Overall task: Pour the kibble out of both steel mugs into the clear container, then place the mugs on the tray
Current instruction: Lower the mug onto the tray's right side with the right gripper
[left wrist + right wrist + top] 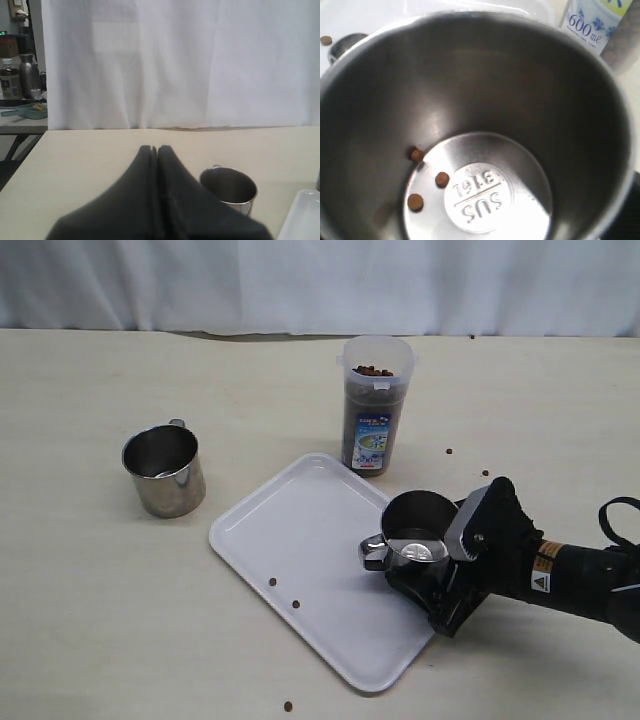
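One steel mug point(412, 512) stands upright on the right edge of the white tray point(300, 540). My right gripper point(428, 558) has a finger on either side of it, and I cannot see whether they press on it. The right wrist view looks down into this mug point(485, 100), where three kibble pellets point(441, 179) lie on its bottom. The clear container point(376, 405) stands behind the tray, nearly full of kibble. The other steel mug point(163, 470) stands on the table at the left. My left gripper point(154, 148) is shut and empty, raised well above the table, with that mug point(229, 186) ahead of it and to the right.
Stray pellets lie on the tray point(272, 581) and on the table near its front edge point(288, 706) and right of the container point(448, 452). A white curtain point(320, 285) closes the back. The container's label point(592, 22) is close behind the right mug.
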You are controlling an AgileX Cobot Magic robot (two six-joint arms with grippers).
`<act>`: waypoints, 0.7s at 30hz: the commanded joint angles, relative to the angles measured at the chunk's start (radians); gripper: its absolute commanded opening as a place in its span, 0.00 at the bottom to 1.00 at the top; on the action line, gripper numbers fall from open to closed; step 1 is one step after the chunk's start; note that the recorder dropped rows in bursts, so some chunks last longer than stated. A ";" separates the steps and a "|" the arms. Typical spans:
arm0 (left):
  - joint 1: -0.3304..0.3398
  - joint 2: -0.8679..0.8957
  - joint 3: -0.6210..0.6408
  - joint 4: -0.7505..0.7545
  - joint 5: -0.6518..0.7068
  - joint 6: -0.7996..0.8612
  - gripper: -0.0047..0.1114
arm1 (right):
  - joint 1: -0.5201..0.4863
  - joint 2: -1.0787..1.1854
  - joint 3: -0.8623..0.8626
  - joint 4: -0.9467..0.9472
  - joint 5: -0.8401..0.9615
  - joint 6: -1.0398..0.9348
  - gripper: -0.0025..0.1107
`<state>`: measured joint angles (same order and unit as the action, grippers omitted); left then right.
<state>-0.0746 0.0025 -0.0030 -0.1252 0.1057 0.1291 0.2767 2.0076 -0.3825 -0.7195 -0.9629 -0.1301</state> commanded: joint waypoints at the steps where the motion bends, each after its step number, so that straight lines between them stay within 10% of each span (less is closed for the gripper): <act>1: -0.008 -0.003 0.003 0.005 -0.013 -0.002 0.04 | -0.007 -0.001 0.001 0.009 -0.005 0.008 0.65; 21: -0.008 -0.003 0.003 0.005 -0.006 -0.002 0.04 | -0.007 -0.002 0.001 -0.055 -0.025 -0.059 0.70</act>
<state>-0.0746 0.0025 -0.0030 -0.1252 0.1057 0.1291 0.2767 2.0076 -0.3825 -0.7675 -0.9717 -0.1712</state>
